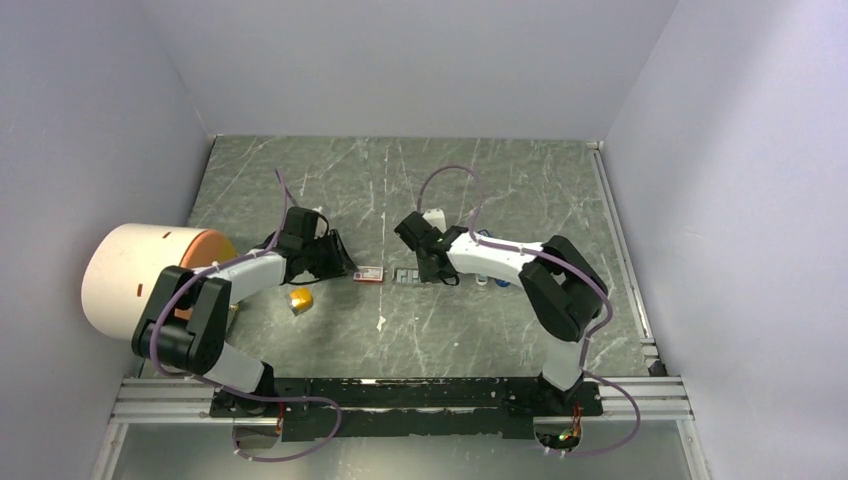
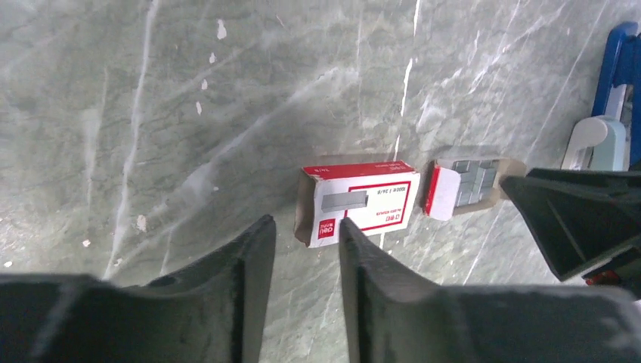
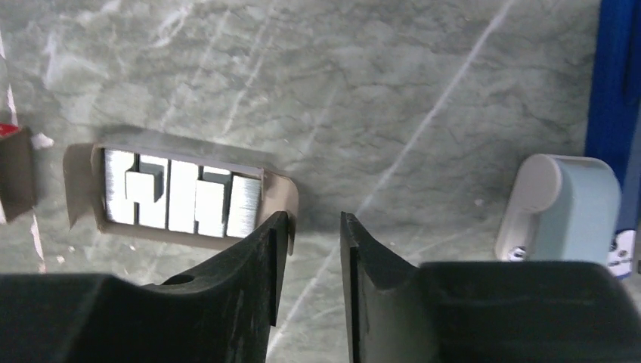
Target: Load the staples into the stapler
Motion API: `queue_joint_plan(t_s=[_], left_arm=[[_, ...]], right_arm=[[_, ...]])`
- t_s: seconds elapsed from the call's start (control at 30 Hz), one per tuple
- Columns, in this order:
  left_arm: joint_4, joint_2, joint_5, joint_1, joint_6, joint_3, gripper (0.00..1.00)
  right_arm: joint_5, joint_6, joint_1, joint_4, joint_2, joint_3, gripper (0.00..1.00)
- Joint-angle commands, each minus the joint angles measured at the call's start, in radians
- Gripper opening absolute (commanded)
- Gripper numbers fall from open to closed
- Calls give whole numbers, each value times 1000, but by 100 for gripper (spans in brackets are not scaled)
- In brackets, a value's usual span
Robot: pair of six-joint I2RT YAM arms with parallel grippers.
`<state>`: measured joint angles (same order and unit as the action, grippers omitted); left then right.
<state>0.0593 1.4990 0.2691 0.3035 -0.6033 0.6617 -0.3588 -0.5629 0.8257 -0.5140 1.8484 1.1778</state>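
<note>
Staples (image 3: 181, 195) lie in their open tray (image 3: 79, 185) on the worktop (image 3: 340, 91), between box (image 2: 359, 200) and stapler (image 3: 616, 68). Left gripper (image 2: 304, 227) and right gripper (image 3: 313, 223) stand parted, empty. Picking looks next: right must pinch one strip.

Robot lab cell; bare walls (image 1: 400, 60); marbled table (image 1: 500, 180).

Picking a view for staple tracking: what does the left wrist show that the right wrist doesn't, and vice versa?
Left wrist only: the left claw, open, and the whole red-and-white box. Right wrist only: the staples resolved as separate strips in their cardboard tray, and both fingers of the open right claw. Both: staples, tray, pale blue-grey piece, an edge of the stapler, marble table.
</note>
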Motion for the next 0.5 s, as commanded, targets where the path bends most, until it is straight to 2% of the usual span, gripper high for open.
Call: queue_joint_plan(t_s=[0.0,0.07,0.13,0.27,0.3,0.47], left_arm=[[82,-60,-115,36,20,51,48],[116,-87,-166,49,18,63,57],[148,-123,-215,65,19,72,63],[195,-198,-267,132,-4,61,65],[196,-213,-268,154,-16,50,64],[169,-226,-268,262,-84,-9,44]], right_arm=[[32,29,-30,50,-99,-40,38],[58,48,-35,66,-125,-41,41],[95,71,-37,95,-151,-42,43],[171,111,-39,146,-191,-56,45],[181,116,-40,154,-195,-57,45],[189,120,-48,166,-185,-48,41]])
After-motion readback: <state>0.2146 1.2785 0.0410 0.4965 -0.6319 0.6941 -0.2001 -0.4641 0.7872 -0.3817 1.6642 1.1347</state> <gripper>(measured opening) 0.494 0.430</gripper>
